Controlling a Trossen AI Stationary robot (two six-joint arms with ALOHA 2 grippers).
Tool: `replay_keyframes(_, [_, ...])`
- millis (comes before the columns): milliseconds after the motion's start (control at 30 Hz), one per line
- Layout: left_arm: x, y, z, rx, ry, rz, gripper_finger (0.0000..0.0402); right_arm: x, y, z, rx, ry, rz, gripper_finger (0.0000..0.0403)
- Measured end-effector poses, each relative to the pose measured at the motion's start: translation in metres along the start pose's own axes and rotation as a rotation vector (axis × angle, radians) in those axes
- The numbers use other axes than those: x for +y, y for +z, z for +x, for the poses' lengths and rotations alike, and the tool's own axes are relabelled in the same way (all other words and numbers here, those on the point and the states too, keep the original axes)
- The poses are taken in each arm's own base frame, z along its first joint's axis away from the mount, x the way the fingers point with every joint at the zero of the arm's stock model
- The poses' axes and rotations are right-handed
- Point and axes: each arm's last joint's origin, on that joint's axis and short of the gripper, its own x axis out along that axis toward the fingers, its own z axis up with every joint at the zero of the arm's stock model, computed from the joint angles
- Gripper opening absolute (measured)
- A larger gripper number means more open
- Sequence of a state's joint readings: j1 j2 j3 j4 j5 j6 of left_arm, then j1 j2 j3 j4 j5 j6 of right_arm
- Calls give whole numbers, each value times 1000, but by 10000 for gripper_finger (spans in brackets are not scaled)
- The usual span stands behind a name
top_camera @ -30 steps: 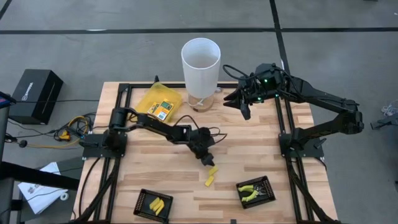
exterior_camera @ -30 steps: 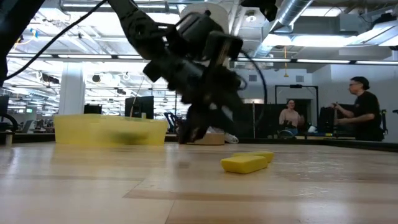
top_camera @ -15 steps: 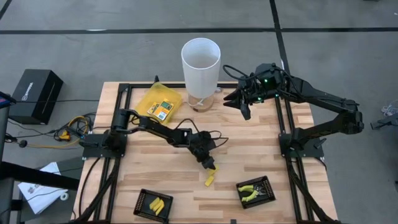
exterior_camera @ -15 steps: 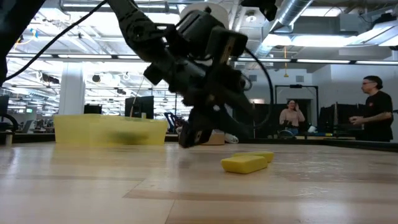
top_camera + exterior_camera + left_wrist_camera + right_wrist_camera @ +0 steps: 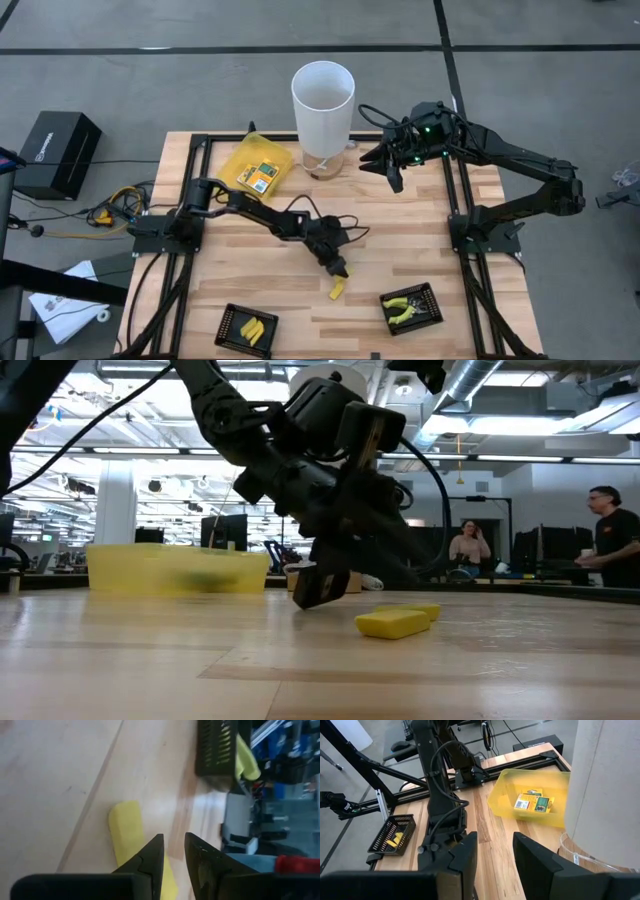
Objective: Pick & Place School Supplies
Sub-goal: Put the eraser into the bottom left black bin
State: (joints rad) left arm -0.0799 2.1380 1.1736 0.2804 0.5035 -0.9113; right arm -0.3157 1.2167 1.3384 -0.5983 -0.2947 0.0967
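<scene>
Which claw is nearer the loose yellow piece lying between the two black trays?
Left. The left claw hangs just above the yellow piece, fingers narrowly apart. The right claw waits far off beside the white cylinder.

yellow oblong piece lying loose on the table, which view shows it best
The low view: the yellow oblong piece lies unobstructed on the table, seen whole from the side. The left wrist view shows it partly behind the left tool. The high view shows it only small. The right wrist view does not show it.

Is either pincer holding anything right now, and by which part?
Nothing is held. The left pincer is open over the table, beside the yellow oblong piece; the right pincer is open and empty near the white cylinder.
</scene>
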Motion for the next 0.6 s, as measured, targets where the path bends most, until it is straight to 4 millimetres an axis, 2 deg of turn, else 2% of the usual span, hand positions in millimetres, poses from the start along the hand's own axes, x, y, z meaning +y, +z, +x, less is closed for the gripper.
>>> replay_keyframes(600, [10,-5,0,2,124,18,77,0,0,0,0,0,-15,118])
